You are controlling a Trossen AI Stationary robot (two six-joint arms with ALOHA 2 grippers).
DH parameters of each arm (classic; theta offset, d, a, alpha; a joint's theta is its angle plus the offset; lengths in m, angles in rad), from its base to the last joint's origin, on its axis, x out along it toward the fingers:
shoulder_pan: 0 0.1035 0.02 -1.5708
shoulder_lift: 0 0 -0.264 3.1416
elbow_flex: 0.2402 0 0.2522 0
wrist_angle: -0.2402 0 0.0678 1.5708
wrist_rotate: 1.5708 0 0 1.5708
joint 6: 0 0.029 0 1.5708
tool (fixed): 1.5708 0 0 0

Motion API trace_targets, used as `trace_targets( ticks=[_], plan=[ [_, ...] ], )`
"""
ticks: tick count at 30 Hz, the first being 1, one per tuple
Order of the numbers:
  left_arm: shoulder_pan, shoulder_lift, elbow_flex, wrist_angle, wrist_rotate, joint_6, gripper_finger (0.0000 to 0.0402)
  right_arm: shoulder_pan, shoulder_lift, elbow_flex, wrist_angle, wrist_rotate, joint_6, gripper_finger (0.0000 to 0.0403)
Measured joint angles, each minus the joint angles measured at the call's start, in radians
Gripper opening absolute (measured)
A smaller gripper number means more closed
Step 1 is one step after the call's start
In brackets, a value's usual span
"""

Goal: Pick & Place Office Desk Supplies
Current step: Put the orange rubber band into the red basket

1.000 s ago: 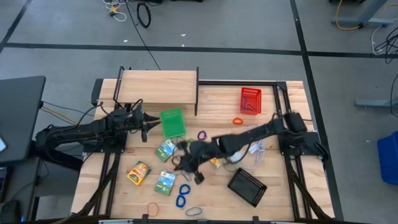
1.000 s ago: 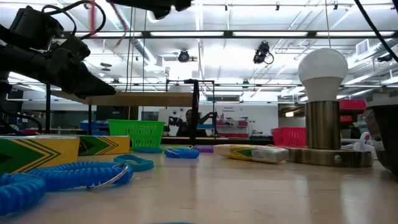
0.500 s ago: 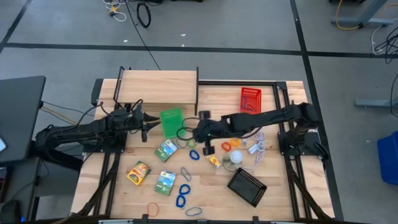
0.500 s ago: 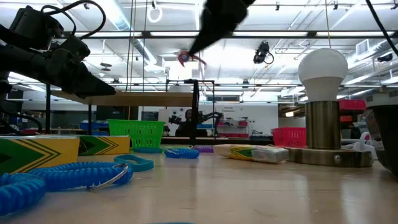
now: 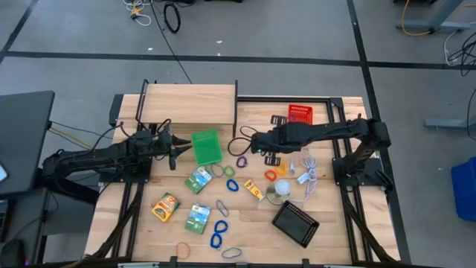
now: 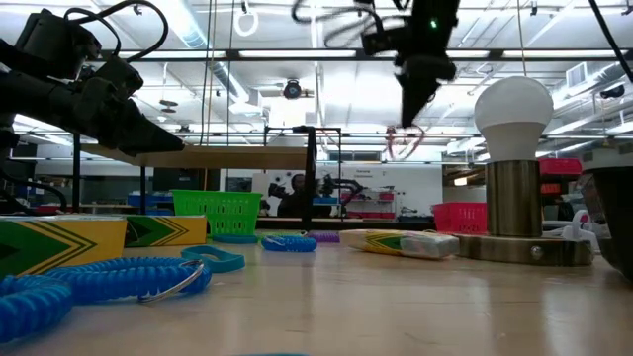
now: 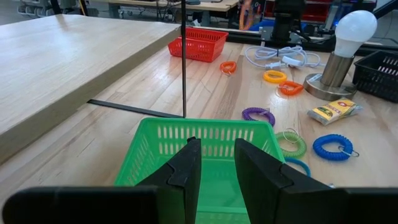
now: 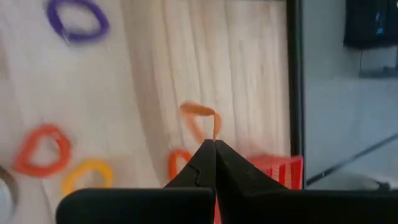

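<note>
My right gripper [image 5: 259, 143] is high above the table's far middle, shut on a small orange loop [image 8: 200, 118], seen in the low view as a loop [image 6: 404, 143] under the fingers. Other loops lie flat on the wood: purple [image 5: 242, 161], orange [image 5: 270, 176], yellow [image 5: 282, 170], blue [image 5: 218, 227]. Printed packets [image 5: 199, 179] [image 5: 166, 206] [image 5: 198, 218] lie flat near the left. My left gripper [image 5: 172, 149] hovers at the green basket's [image 7: 205, 149] left rim, open and touching nothing. My right gripper pinches the orange loop between its two shut fingertips, by a short piece of its rim [image 8: 214, 134]. The fingers [image 6: 415, 94] come from above, pointing down. The loop hangs below them, lifted clear of the table.
A red basket [image 5: 300, 119] stands at the far right, with another orange loop [image 8: 177, 163] on the wood beside it. A white bulb on a metal base [image 5: 279, 190] with its white cord [image 5: 306, 177], a black basket [image 5: 295, 223] and a raised wooden shelf [image 5: 190, 104] also stand here.
My right gripper has carried the orange loop from above the table's near middle toward the far edge and to the right, nearer the red basket, staying shut. The loop has swung below the fingers.
</note>
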Motion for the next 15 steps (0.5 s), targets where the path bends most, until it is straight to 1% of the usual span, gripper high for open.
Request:
trace_targets(
  ticks=[5, 15],
  plan=[
    [0.0, 0.0, 0.0, 0.0, 0.0, 0.0, 0.0104, -0.104, -0.074, -0.146, 0.059, -0.005, 0.003, 0.0],
    [0.0, 0.0, 0.0, 0.0, 0.0, -0.003, 0.0104, -0.357, -0.254, -0.421, 0.235, -0.021, -0.061, 0.0]
  ],
)
